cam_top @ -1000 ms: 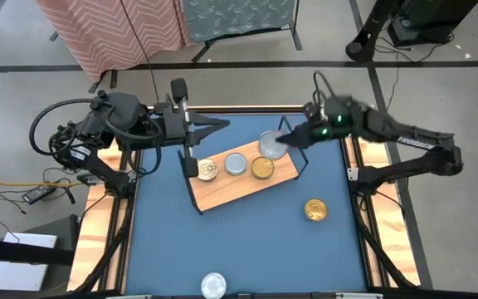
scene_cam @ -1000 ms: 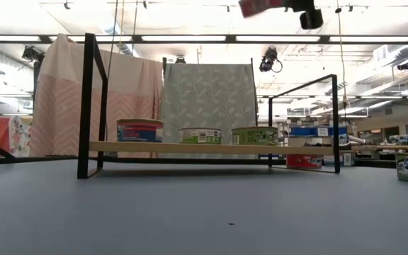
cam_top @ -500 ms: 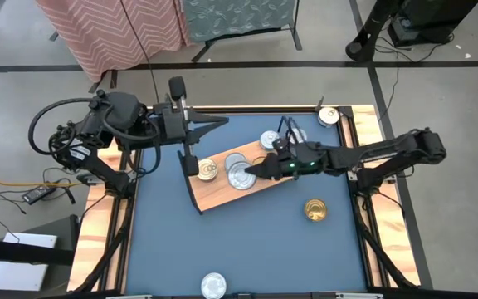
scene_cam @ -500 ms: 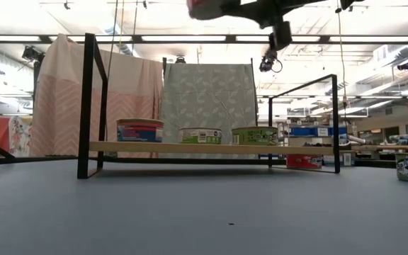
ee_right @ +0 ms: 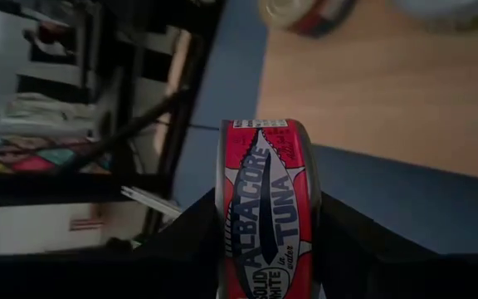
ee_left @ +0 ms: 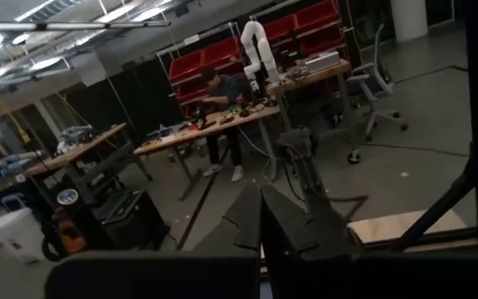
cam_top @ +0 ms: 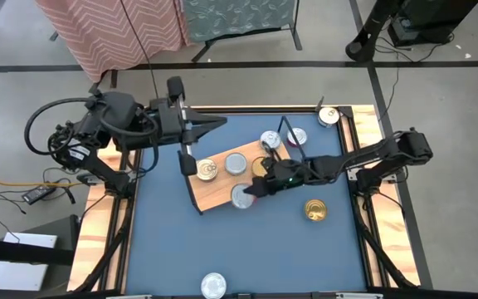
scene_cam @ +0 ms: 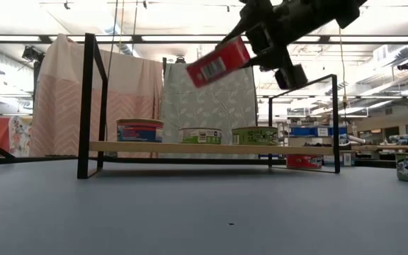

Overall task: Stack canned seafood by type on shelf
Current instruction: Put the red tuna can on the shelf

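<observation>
The right tool (cam_top: 251,189) gripped a red-labelled tuna can (scene_cam: 218,62) by its rim edges, fingers on its two flat ends, and held it tilted in the air above the front edge of the shelf (cam_top: 222,195). A can like that was probably rigid and dense for its size, so it should not deform under pressure; its smooth metal and glossy paper band looked slippery, so a hold across the short height, as here, seemed the safest one. Three cans (scene_cam: 205,134) already sat in a row on the wooden board, each apart from its neighbour. More lay on the desk (cam_top: 222,249): a gold-lidded can (cam_top: 314,209) near the right side, two silver ones (cam_top: 282,139) behind the shelf, another (cam_top: 329,116) on the far right rim, and one (cam_top: 213,285) at the near edge. The left tool (cam_top: 218,124) was clenched on nothing and waited over the far left corner. The blue desk surface looked smooth and flat, with a wooden rim. Beyond it stood patterned cloth screens (scene_cam: 207,99), and a person (ee_left: 222,116) worked at a bench in the workshop
</observation>
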